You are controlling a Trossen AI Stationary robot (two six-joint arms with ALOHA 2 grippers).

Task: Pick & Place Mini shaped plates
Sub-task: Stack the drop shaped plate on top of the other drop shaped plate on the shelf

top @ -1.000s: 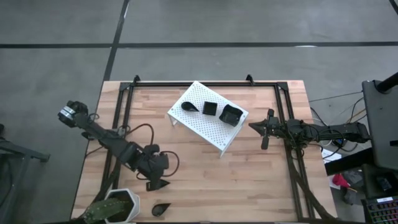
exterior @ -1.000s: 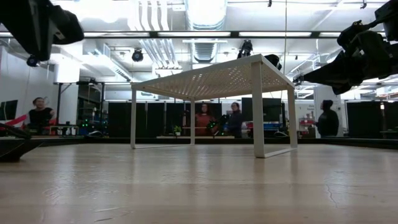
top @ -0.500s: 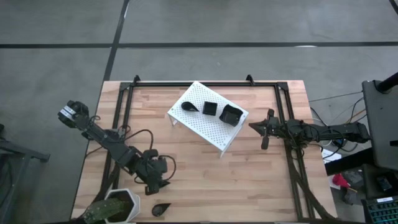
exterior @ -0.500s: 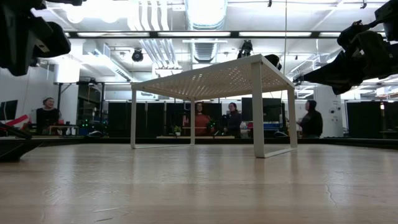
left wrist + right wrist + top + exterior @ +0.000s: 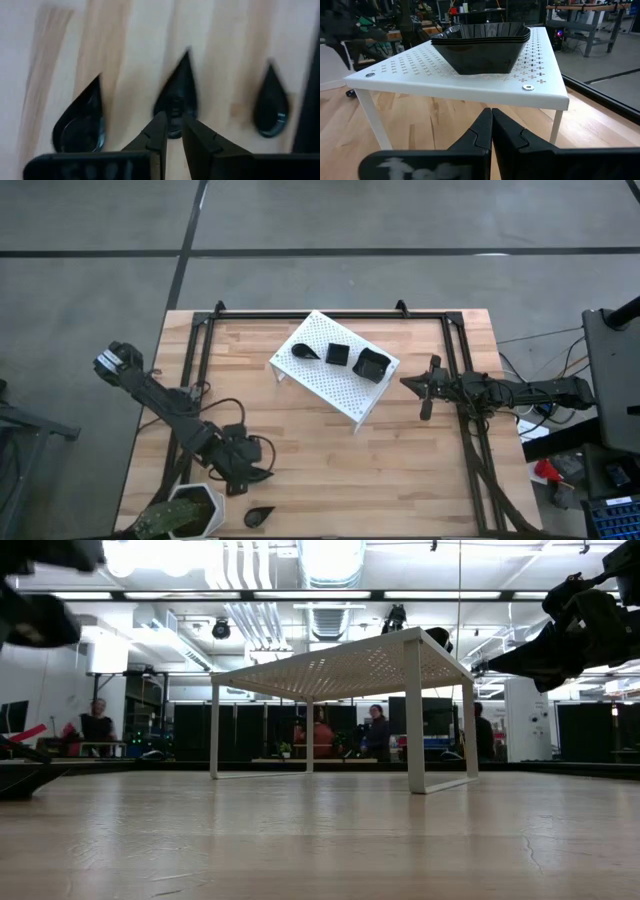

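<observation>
Three glossy black teardrop dishes lie flat on the wood in the left wrist view: one [image 5: 80, 127], a middle one [image 5: 175, 97] and a third [image 5: 271, 102]. The high view shows only one of them clear of my left gripper, near the table's near edge. My left gripper [image 5: 247, 473] [image 5: 173, 125] hovers over the middle dish, pointing down, fingers a narrow gap apart and touching nothing. On the white perforated rack [image 5: 345, 395] rest a teardrop dish [image 5: 303, 351], a small square dish [image 5: 337, 354] and wavy-rimmed square dishes [image 5: 371, 364] [image 5: 480, 47]. My right gripper [image 5: 424, 392] [image 5: 491, 117] waits shut, right of the rack.
A white hexagonal plant pot [image 5: 187, 510] stands at the near left corner, close to my left gripper. A black frame [image 5: 300, 313] runs along the table's far edge and both sides. Bare wood lies between the rack and the near edge. People stand in the room behind.
My left gripper has moved toward the table's near edge and slightly left, closing in on the teardrop dishes beside the plant pot. In the low view its arm has drifted off toward the picture's left. People behind the table have walked about.
</observation>
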